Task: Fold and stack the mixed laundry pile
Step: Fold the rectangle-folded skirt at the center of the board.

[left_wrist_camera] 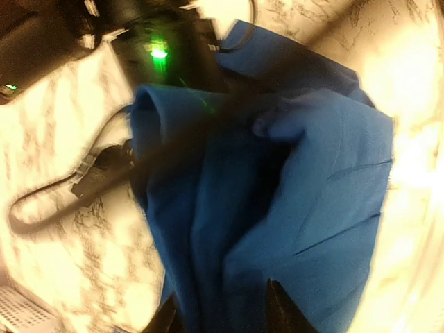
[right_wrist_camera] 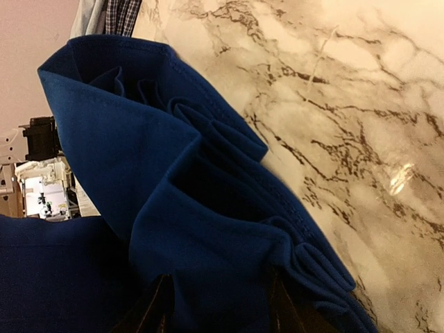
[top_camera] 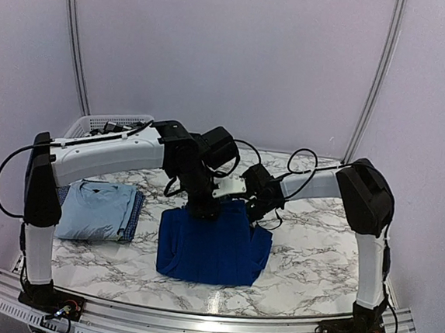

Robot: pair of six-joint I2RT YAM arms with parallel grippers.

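Observation:
A royal-blue shirt lies on the marble table in the middle, its far edge lifted. My left gripper is opening at a bunch of that far edge at the left; the cloth fills the left wrist view between the fingertips. My right gripper is part open at the far edge at the right; its wrist view shows pleated blue cloth between the fingers. A folded pale blue T-shirt lies at the left on a small-checked navy cloth. The flannel shirt is that checked cloth.
A white lattice basket stands at the back left behind my left arm. The marble table runs to a metal rail at the near edge. Cables hang from both wrists over the far middle of the table.

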